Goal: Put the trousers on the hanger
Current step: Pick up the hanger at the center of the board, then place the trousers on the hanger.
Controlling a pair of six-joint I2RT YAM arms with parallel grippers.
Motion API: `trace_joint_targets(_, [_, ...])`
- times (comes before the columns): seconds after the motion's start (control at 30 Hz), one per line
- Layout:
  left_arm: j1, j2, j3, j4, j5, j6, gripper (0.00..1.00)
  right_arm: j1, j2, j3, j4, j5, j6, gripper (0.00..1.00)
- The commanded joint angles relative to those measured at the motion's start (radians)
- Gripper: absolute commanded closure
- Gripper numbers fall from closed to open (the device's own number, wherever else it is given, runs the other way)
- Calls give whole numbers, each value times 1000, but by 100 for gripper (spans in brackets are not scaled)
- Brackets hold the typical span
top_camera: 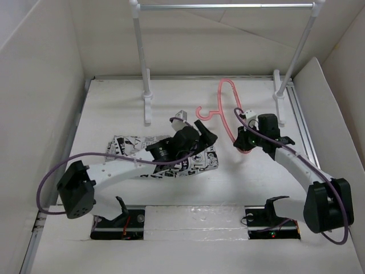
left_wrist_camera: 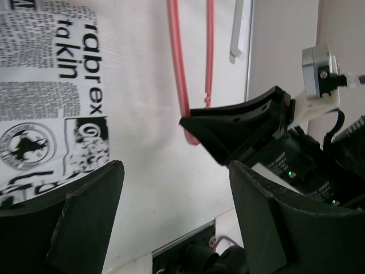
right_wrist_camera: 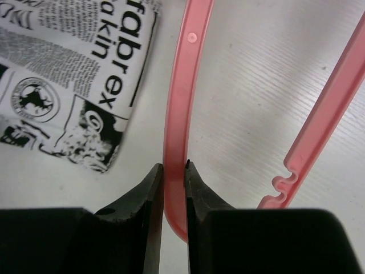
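1. Looking down from the top camera, the trousers lie flat on the white tabletop, roughly mid-table and a bit to the left. The newspaper print faces up, and the left arm stretches right across them.
2. The pink hanger is held up off the tabletop, just right of the trousers and not touching them. Its hook curls toward the left, near the back.
3. The right pincer is clenched on the hanger. In the right wrist view both fingers squeeze one slim rod near the rounded corner at the near end. The other rod, with its little notches, runs off diagonally to the right.
4. The left pincer is released, with its jaws spread wide and only bare tabletop between them. It hovers past the right end of the trousers, close to the hanger, and its wrist camera looks straight at the right pincer.
5. Behind everything stands a rack with white posts and a silver bar. It's well apart from both the trousers and the pincers.
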Motion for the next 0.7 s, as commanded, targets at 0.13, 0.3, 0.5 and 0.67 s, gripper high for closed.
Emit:
trace_joint_targets(0.13, [28, 199, 147, 170, 116, -7, 28, -18, -152, -37, -41, -224, 5, 100])
trace_joint_targets(0.3, [37, 323, 247, 117, 79, 8, 29, -18, -213, -53, -61, -304, 40, 100])
trace_joint_targets(0.5, [37, 388, 278, 124, -18, 3, 35, -18, -273, -71, -104, -339, 51, 100])
trace_joint_targets(0.67, [28, 395, 313, 47, -150, -30, 67, -18, -338, -108, -146, -330, 76, 100])
